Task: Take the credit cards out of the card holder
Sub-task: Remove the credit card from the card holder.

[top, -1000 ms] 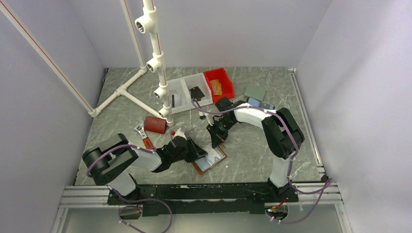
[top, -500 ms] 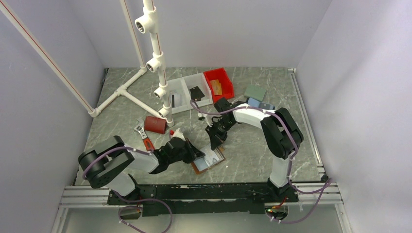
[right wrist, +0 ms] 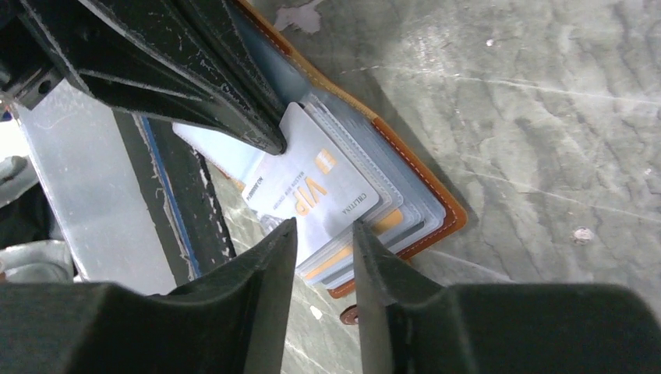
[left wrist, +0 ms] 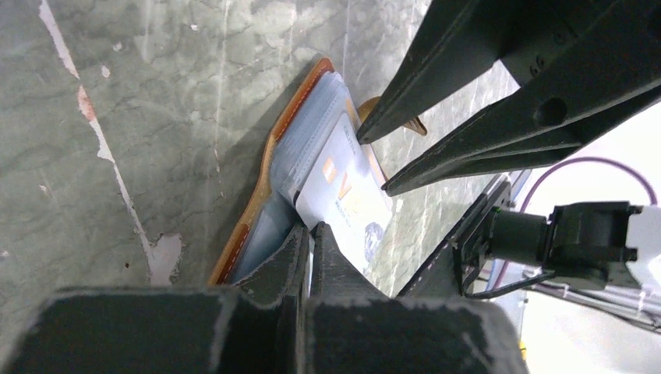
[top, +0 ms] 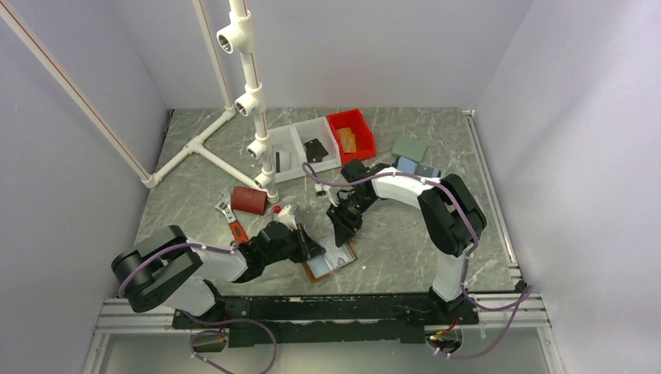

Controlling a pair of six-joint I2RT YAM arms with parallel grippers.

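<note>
Surface: grey-green marbled table, scuffed pale in spots. An aluminium rail runs along its near edge.
Room: plain white walls on three sides. A white plastic pipe frame stands at back left.
Clutter: two clear plastic bins and a red plastic bin sit at back centre. A dark red box lies near the foot of the pipe frame. A blue case with a grey panel lies back right, beside the right arm.
Card holder: brown leather folding card holder lies open and flat on the table at front centre, between the two arms. Its light blue inner panel faces up and its clear sleeves are fanned.
Cards: pale credit cards are stacked in the sleeves. The uppermost is a white plastic card with a gold chip and "VIP" lettering, slanted across the stack. Cannot tell whether it is tucked in a sleeve.
Left jaws: pressed together, with only a hairline slit between them. The tips are down on the holder's inner panel, touching a corner of the white card. Cannot tell whether a thin leaf is nipped between them.
Right jaws: parted a narrow way, coming in from the opposite side. The fingertips are just at the edge of the card stack, whose end shows in the gap. They are not clamped on anything.
</note>
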